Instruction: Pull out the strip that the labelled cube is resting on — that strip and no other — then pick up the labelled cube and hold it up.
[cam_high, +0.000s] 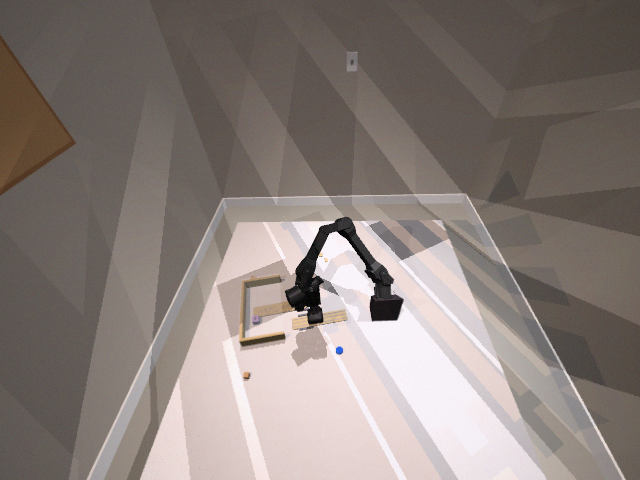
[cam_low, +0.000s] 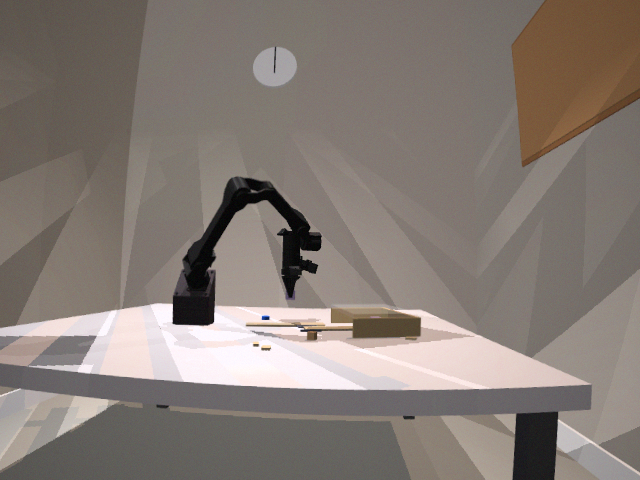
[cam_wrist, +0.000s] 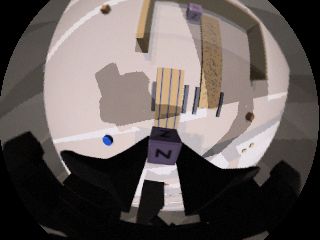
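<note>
My gripper (cam_low: 290, 295) (cam_wrist: 163, 140) is shut on a purple cube (cam_wrist: 161, 155) with dark letters, which read as Z or N. It holds the cube well above the table; only a sliver of it shows in the exterior view. A striped strip (cam_high: 336, 316) (cam_low: 258, 323) (cam_wrist: 170, 90) lies below, outside the walled frame, with nothing seen resting on it. A speckled strip (cam_high: 271, 310) (cam_wrist: 211, 60) lies partly inside the frame. Another purple cube (cam_high: 255, 319) (cam_wrist: 194, 12), also lettered, sits beside its inner end; whether they touch is unclear.
The three-sided wooden frame (cam_high: 242, 310) (cam_low: 386, 327) (cam_wrist: 257, 50) opens toward the arm. Dark rails flank both strips. A blue disc (cam_high: 339, 350) (cam_low: 265, 317) (cam_wrist: 107, 140), a brown block (cam_high: 246, 375) (cam_wrist: 105, 9), another brown block (cam_low: 311, 335) (cam_wrist: 250, 116) and small yellow pieces lie around.
</note>
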